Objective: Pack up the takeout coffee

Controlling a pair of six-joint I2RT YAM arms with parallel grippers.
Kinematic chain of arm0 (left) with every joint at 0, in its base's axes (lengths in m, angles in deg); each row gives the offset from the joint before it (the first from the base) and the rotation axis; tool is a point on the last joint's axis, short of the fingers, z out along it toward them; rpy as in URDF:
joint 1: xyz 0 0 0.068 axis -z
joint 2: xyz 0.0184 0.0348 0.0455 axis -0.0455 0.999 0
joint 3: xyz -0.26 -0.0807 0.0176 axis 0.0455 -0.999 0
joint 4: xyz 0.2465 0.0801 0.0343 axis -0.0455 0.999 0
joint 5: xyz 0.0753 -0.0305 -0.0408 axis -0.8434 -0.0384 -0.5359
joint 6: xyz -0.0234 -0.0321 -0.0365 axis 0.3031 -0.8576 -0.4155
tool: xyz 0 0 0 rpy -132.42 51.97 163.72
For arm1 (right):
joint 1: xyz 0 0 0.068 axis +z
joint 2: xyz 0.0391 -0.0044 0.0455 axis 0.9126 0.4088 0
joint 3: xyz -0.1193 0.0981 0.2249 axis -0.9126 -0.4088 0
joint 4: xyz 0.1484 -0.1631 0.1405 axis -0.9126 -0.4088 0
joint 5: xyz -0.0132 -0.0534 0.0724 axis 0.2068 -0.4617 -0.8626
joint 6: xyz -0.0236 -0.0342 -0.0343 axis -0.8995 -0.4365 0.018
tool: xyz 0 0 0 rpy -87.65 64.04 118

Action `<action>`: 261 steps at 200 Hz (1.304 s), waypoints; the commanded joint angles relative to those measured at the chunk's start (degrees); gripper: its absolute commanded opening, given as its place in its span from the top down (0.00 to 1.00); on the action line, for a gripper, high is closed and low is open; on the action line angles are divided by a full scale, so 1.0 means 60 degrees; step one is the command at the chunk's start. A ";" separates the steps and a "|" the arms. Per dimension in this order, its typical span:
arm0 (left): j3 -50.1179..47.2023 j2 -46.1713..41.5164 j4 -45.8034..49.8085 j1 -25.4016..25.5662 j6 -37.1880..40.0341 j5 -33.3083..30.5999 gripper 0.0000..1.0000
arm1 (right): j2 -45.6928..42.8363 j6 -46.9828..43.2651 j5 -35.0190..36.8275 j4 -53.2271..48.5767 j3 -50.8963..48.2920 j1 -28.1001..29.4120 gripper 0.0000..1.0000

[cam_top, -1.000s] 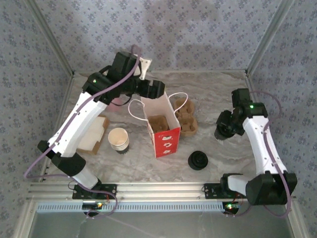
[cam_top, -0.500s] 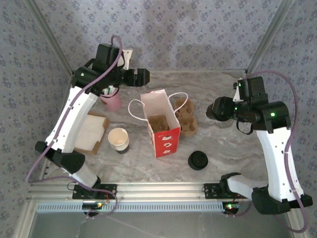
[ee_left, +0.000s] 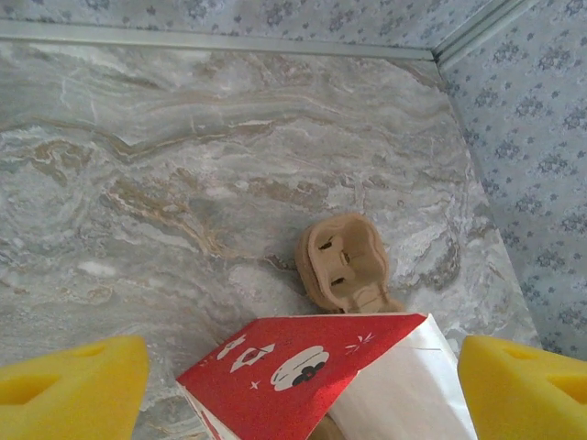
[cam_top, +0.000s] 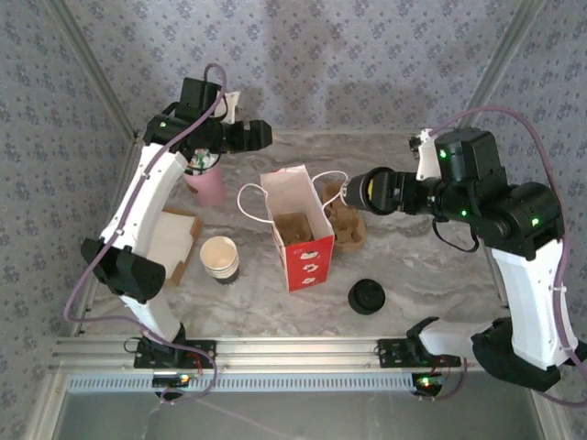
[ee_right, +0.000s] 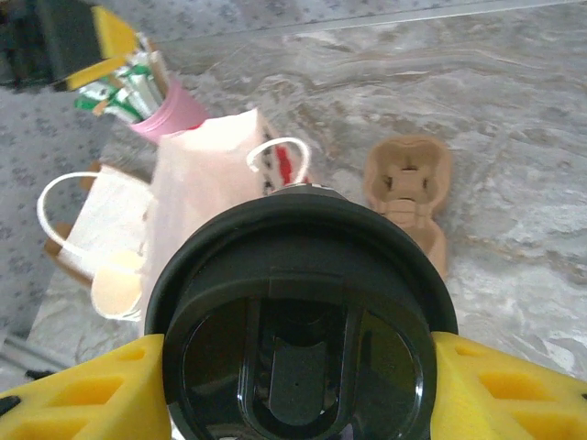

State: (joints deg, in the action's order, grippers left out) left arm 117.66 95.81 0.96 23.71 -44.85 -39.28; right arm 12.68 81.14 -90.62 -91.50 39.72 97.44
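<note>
Most of the takeout coffee (ee_right: pixel 298 312) is hidden. From the right wrist its round black lid faces the lens and covers the cup behind it. The right fingers (ee_right: pixel 92 394) press on the lid's rim from both sides, grasping it. From above, the cup hangs in the air on its side, over the cardboard carrier (cam_top: pixel 347 225) and just right of the paper bag (cam_top: pixel 307 257). Its pale end points toward the bag's looped handles — whether it touches them I cannot tell.

The bag stands open in the middle of the tabletop (cam_top: pixel 413 266). Something brown lies inside it, too shadowed to name. From the left wrist the bag's lower part is cut off at the bottom of the view.

The right arm (cam_top: pixel 523 266) rises from the front right corner, bends high and reaches left toward the middle. The left arm (cam_top: pixel 147 197) climbs from the front left corner and folds over near the back left corner, above the pink cup (cam_top: pixel 206 186) of sachets. The left fingers (ee_left: pixel 69 380) are spread wide and released, with nothing between them.

A loose black lid (cam_top: pixel 366 296) lies near the front edge, right of the bag, and an open paper cup (cam_top: pixel 220 257) stands at the bag's front left.
</note>
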 commanded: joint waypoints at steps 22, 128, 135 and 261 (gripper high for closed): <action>0.0226 0.0323 -0.0346 -0.0069 -0.0024 0.0532 0.13 | 0.0541 0.0141 0.0655 -0.0407 0.0832 0.1444 0.38; 0.0446 0.1426 -0.1079 -0.0170 -0.0207 0.1932 0.13 | 0.2973 -0.0157 0.1753 -0.1299 0.3276 0.3717 0.39; 0.0342 0.1414 -0.1196 -0.0149 -0.0213 0.1988 0.13 | 0.3132 -0.0174 0.1747 -0.1361 0.3418 0.3778 0.39; -0.1789 0.0900 -0.3125 0.0097 -0.0828 0.3065 0.13 | 0.5136 -0.0547 0.1431 -0.2486 0.4021 0.3849 0.39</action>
State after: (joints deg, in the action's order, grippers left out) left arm 110.03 104.60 -14.01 23.36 -48.61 -23.02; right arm 42.36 79.08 -81.74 -102.17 62.04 120.17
